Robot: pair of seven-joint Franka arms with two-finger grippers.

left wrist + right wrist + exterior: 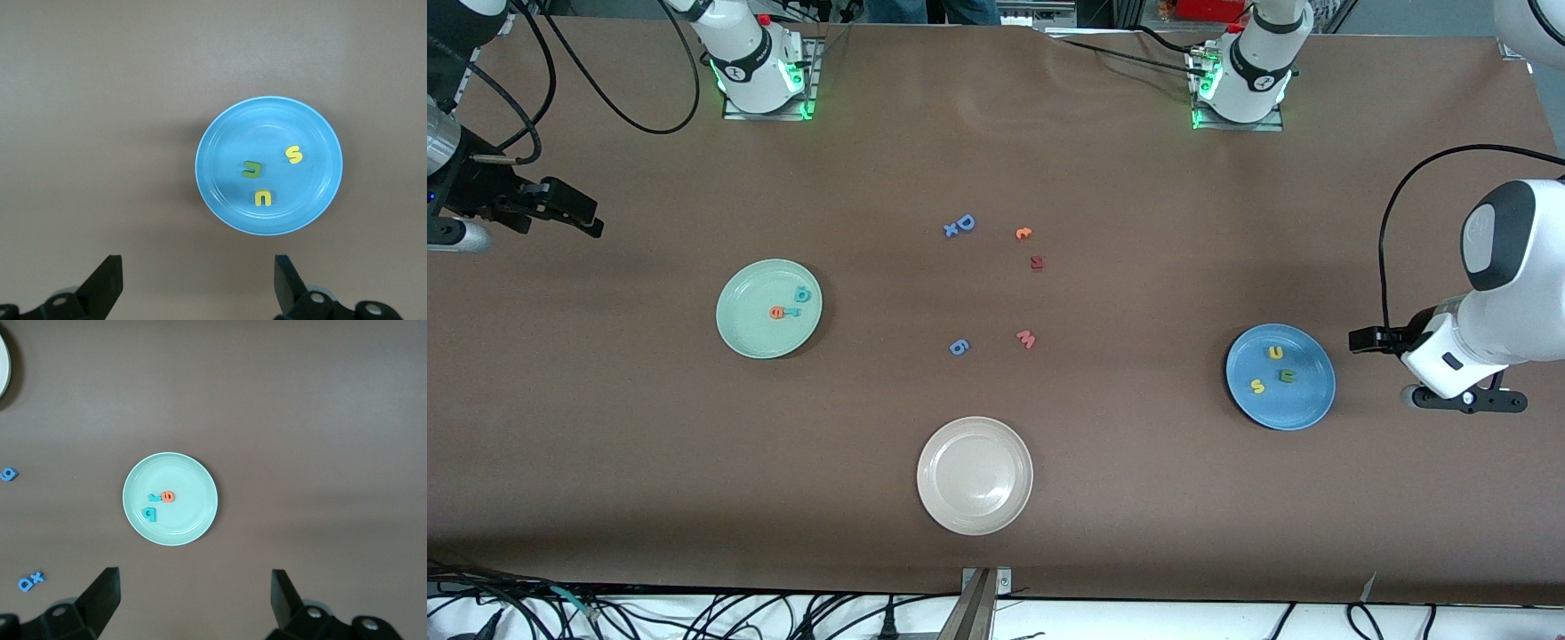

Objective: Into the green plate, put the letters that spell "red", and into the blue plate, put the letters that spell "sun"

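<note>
- Left gripper (193,287), jaws spread and empty, hangs near the blue plate (1307,404) at the table's left-arm edge; s, u, n lie inside.
- Right gripper (193,607), likewise open, waits near the green plate (743,333) holding r, e, d.
- Sorting appears complete; no further pick seems needed.

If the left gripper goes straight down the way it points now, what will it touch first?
Probably bare table. The left gripper is open and points down beside the blue plate, toward the left arm's end of the table. The plate seems off its line, though depth is unclear.
</note>
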